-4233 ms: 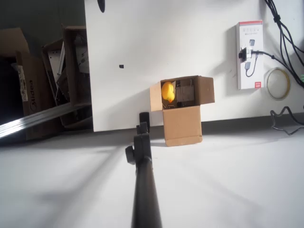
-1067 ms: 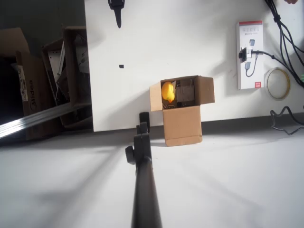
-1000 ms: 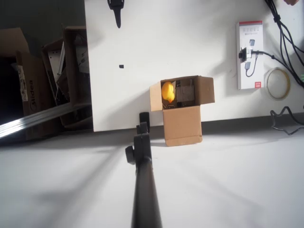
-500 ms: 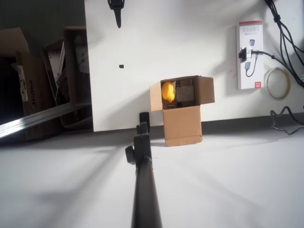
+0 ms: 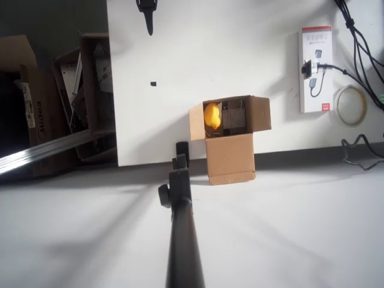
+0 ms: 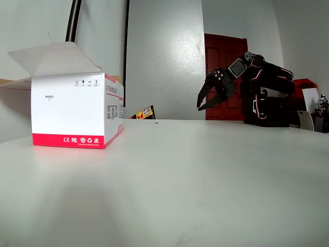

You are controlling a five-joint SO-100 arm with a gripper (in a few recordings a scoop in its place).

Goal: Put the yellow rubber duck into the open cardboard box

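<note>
Hand point(image 6: 201, 101) apart; duck point(image 5: 212, 116) upright in box point(image 5: 231, 141)

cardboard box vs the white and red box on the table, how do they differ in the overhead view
The cardboard box is plain brown, while the white and red box is printed white with red ends. The cardboard box has its flaps spread and the yellow rubber duck inside; the white and red box has a cable lying across it. The cardboard box sits at the table edge. Both rest on the white table.
</note>
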